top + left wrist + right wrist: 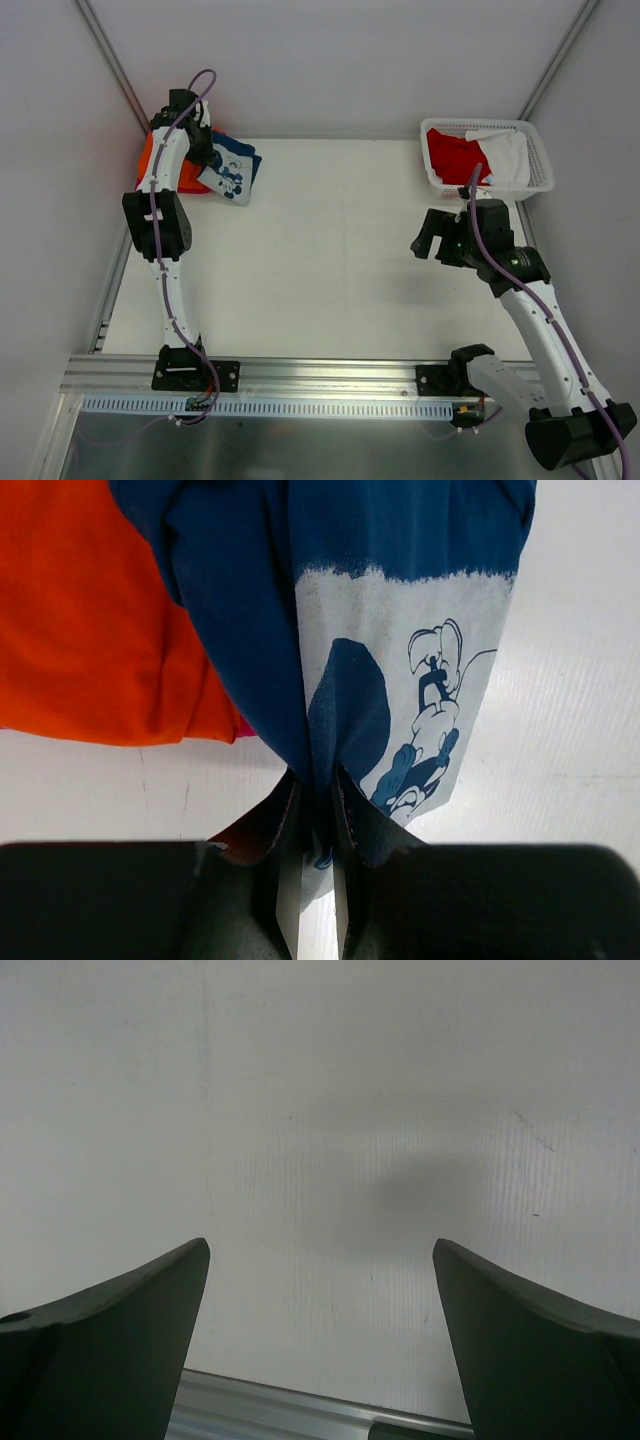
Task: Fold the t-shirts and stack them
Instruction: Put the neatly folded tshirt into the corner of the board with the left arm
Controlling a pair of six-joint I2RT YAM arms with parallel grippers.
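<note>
The navy blue t-shirt (236,170) with a white cartoon print is held up folded by my left gripper at the table's far left corner, partly over an orange t-shirt (190,180). My left gripper (210,155) hangs over them. In the left wrist view it (315,780) is shut on a bunched fold of the navy shirt (240,630), with the orange shirt (80,610) to its left and a sliver of magenta-pink cloth (246,727) beneath. A red t-shirt (455,155) and a white t-shirt (510,155) lie in the basket. My right gripper (422,238) (320,1250) stands open above bare table.
The white lattice basket (480,123) stands at the far right corner, just beyond the right arm. Grey walls close in the table on the left, back and right. An aluminium rail (320,375) (300,1415) runs along the near edge.
</note>
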